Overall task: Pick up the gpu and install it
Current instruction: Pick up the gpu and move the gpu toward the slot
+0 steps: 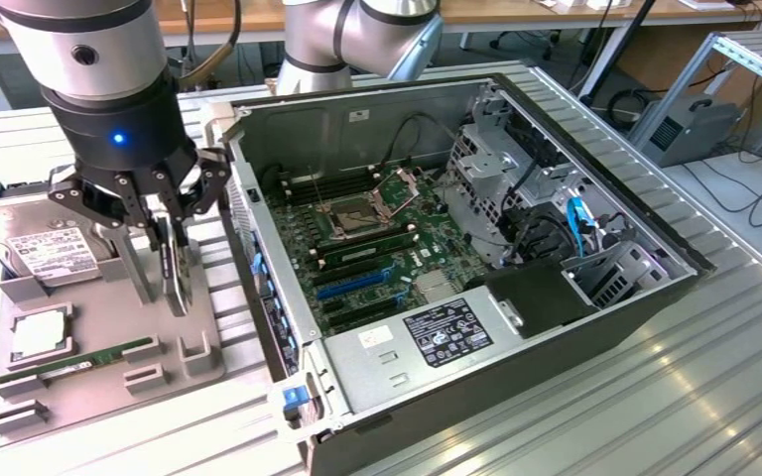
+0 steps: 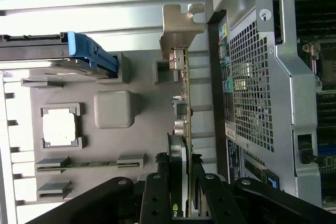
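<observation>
Gripping gpu (image 2: 177,30) upright on edge, gripper (image 2: 182,190) clamped across both faces, just beside open computer case (image 1: 395,367).

Ribbed metal tabletop (image 1: 698,397) carries 2 things: grey parts tray (image 1: 110,312) at exterior view's left; open computer case (image 1: 514,397) just beside it, lying on side, interior facing up.

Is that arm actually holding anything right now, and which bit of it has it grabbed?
Yes: the tool is clamped on the graphics card, pinching its two flat faces at the fan end, away from the silver bracket.
</observation>
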